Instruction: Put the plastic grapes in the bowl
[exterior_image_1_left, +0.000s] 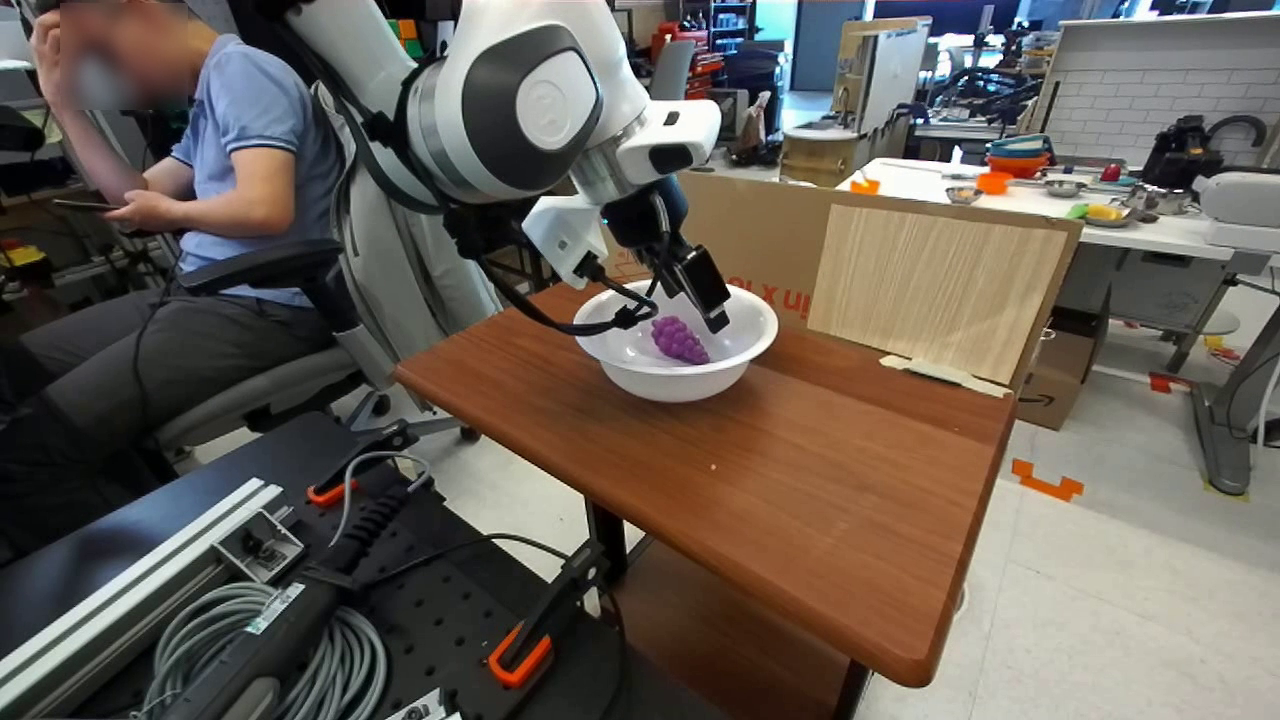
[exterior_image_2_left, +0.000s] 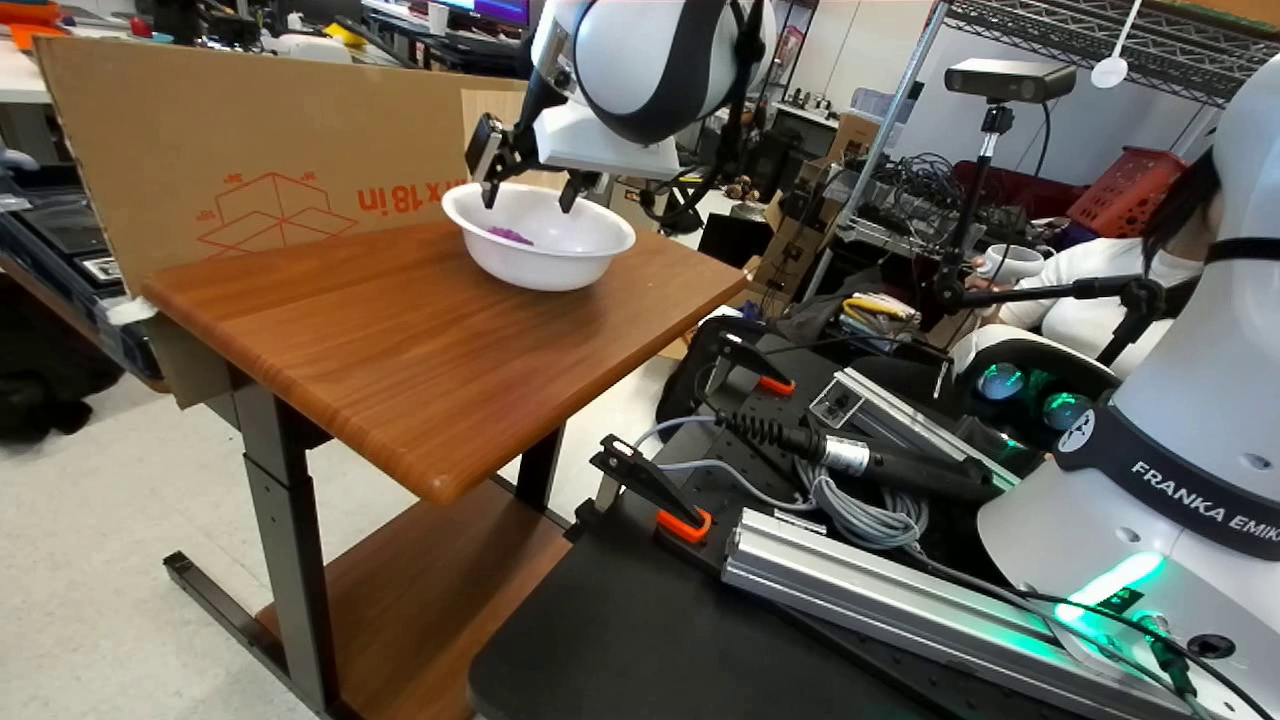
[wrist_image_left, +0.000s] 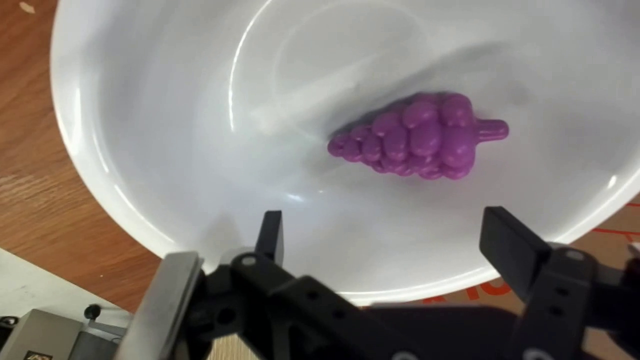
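Note:
The plastic grapes are a small purple lumpy cluster (exterior_image_1_left: 680, 341) lying inside the wide white bowl (exterior_image_1_left: 668, 385). In an exterior view only the top of the grapes (exterior_image_2_left: 510, 235) shows over the rim of the bowl (exterior_image_2_left: 535, 268). In the wrist view the grapes (wrist_image_left: 420, 137) lie on the inner surface of the bowl (wrist_image_left: 150, 125), stem toward the right. My gripper (exterior_image_2_left: 528, 200) is at the bowl's mouth, above the grapes and apart from them. In the wrist view the gripper (wrist_image_left: 382, 211) has its fingers wide apart with nothing between them.
The bowl stands on a brown wooden table (exterior_image_1_left: 800, 480) near its back edge. A cardboard panel (exterior_image_2_left: 300, 150) stands along one side of the table. A seated person (exterior_image_1_left: 240, 150) is beside the arm. A black bench (exterior_image_2_left: 640, 610) with cables and clamps is in front.

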